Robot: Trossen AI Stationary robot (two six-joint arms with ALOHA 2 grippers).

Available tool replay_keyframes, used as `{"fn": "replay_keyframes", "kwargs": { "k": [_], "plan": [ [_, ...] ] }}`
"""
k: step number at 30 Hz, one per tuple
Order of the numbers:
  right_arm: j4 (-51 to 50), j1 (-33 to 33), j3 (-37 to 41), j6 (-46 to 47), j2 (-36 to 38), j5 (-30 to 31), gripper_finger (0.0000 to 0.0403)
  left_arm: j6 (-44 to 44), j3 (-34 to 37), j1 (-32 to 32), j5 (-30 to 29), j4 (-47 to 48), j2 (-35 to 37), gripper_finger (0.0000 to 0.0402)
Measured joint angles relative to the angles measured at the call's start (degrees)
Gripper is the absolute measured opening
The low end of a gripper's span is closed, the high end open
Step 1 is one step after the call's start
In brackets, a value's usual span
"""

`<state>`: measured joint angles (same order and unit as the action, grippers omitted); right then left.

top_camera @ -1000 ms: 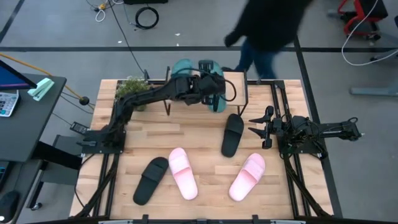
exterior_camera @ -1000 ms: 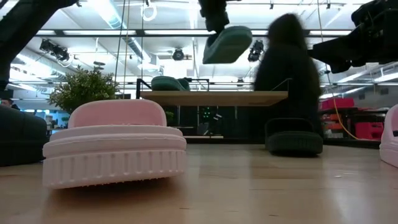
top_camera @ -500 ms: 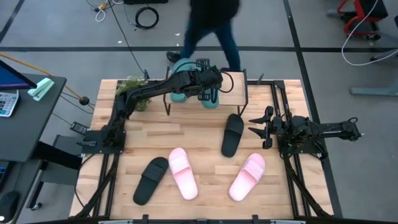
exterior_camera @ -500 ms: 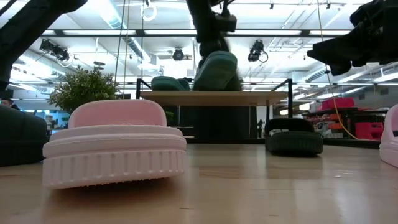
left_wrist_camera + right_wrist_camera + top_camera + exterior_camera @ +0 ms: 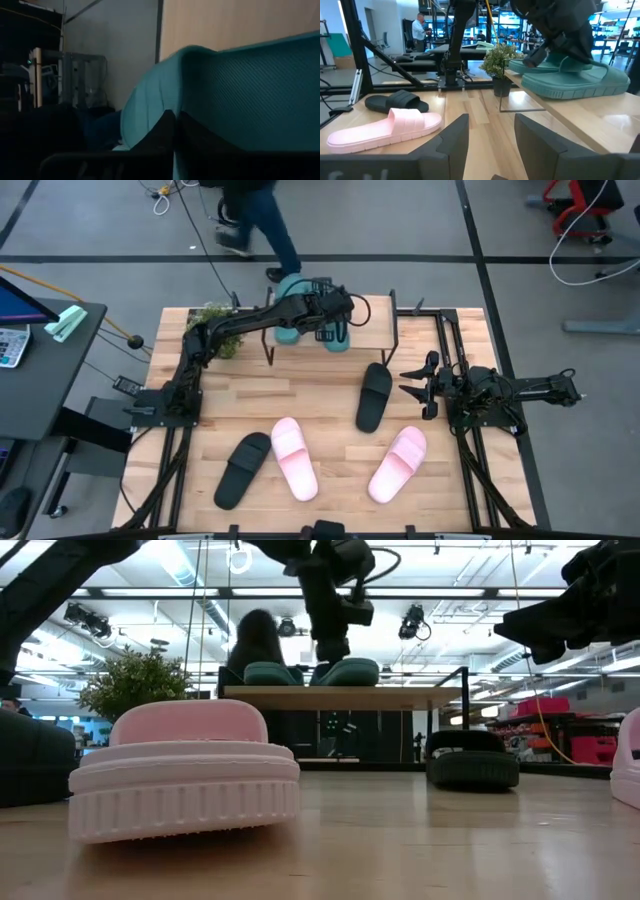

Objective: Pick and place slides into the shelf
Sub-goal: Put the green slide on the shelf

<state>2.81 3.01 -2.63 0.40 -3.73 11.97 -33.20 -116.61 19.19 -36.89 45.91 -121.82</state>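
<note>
Gripping teal rubber slide (image 5: 336,332) on wooden-topped shelf (image 5: 375,315), 12 o'clock, by left gripper (image 5: 335,320); early withdrawal risked dragging it off.

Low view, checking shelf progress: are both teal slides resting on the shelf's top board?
Yes, the two teal slides sit side by side on the shelf top board, the left tool right above one.

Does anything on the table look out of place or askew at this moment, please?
Nothing looks damaged. Four slides still lie scattered at differing angles on the table: two black and two pink. Both teal slides sit flat on the shelf, with the left gripper at one.
</note>
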Motion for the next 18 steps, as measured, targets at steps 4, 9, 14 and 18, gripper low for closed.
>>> {"fn": "replay_keyframes", "kwargs": {
  "k": [4, 9, 14, 18],
  "plan": [
    [0.00, 0.00, 0.00, -0.02, 0.02, 0.00, 0.0165, 1.47, 0.06, 0.30, -0.16, -0.08, 0.04, 0.0062],
    [-0.02, 0.00, 0.00, -0.03, 0.01, 0.00, 0.0165, 2.52, -1.16, -0.29, -3.00, 0.42, 0.00, 0.0097],
    [0.00, 0.00, 0.02, -0.07, 0.00, 0.00, 0.0165, 2.20, -3.97, -1.90, -3.67, 0.40, 0.00, 0.0111],
    [-0.01, 0.00, 0.01, -0.07, 0.02, 0.01, 0.0165, 3.36, -5.85, -3.39, -3.81, 0.46, 0.00, 0.0112]
  ]
}}
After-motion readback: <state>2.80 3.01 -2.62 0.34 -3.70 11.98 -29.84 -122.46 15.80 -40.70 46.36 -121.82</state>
